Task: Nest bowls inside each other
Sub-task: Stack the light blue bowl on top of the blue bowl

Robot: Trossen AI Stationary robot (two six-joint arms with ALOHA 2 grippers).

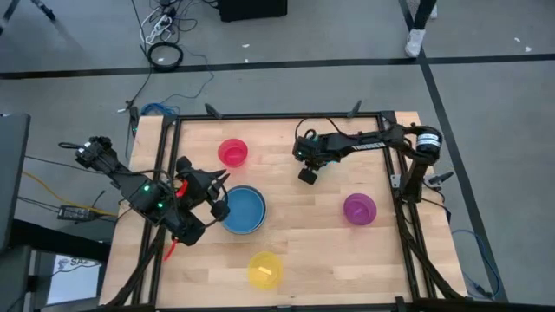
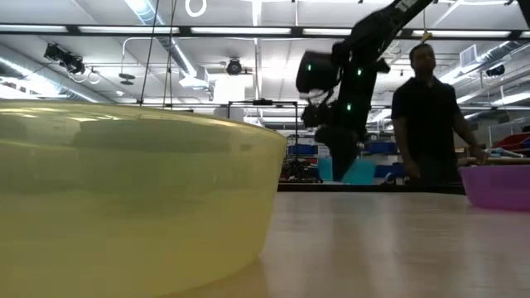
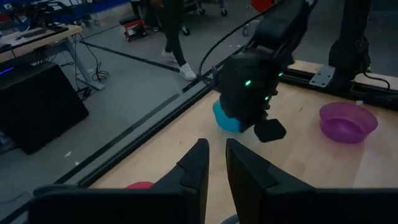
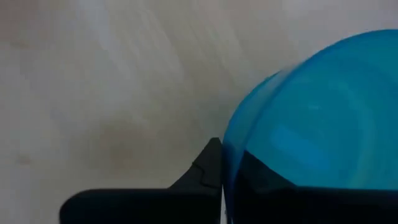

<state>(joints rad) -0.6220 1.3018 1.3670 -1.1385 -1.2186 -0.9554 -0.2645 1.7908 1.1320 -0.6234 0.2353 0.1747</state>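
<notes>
The right gripper (image 4: 225, 168) is clamped on the rim of the cyan bowl (image 4: 311, 124) near the table's far middle; the arm's body hides that bowl from above. The left gripper (image 3: 216, 163), nearly closed and holding nothing, hovers high over the table. Yellow bowl (image 1: 265, 269), purple bowl (image 1: 360, 208) and pink-red bowl (image 1: 233, 153) sit apart.

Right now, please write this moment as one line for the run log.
right gripper: fingers shut on cyan bowl rim | left gripper: high over table | pink-red, purple, yellow bowls: loose on table
</notes>
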